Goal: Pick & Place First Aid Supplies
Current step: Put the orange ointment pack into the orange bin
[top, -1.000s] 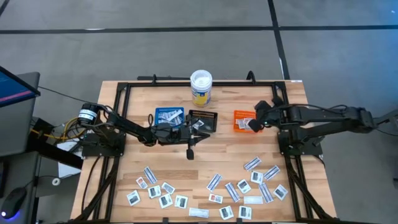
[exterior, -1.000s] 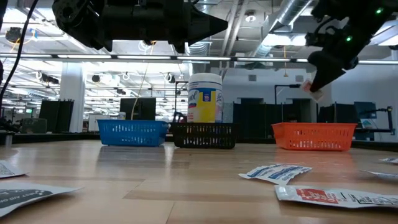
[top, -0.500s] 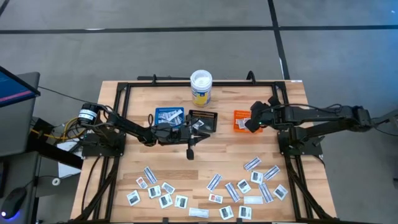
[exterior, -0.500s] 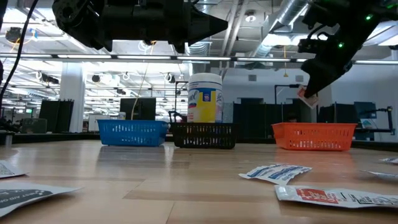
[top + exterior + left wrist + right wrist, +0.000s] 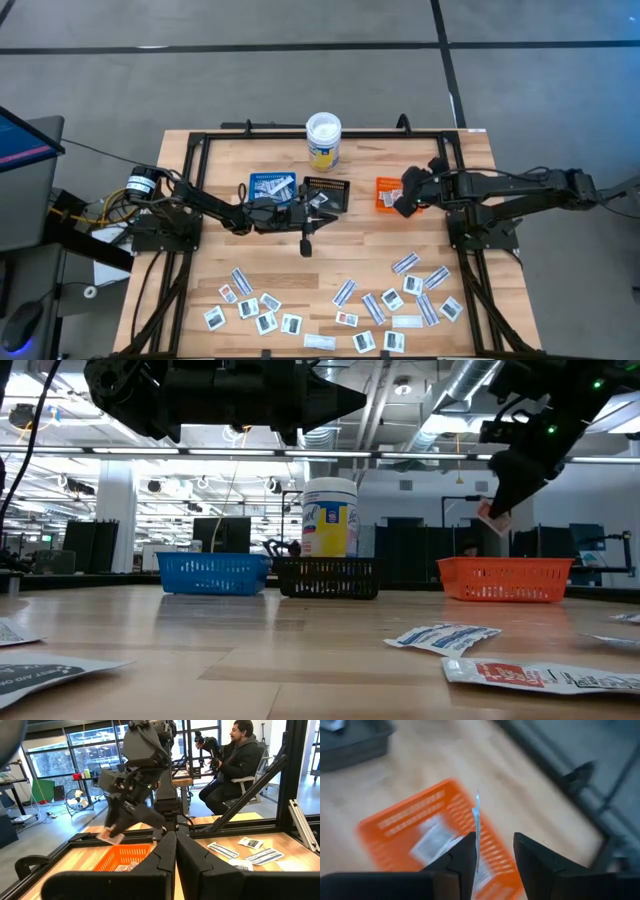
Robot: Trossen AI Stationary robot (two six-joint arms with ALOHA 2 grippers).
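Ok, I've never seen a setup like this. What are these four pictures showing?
Two robot arms work at a wooden table. One picture looks down from above, one looks level across the tabletop, and one comes from each arm's wrist. Paper first aid packets lie scattered along one long side. A blue tray, a black tray, an orange tray and a tub stand farther back. The right hand is above the orange tray, jaws apart with a thin packet edge-on between them, seemingly loose. The left hand hovers shut near the blue and black trays.
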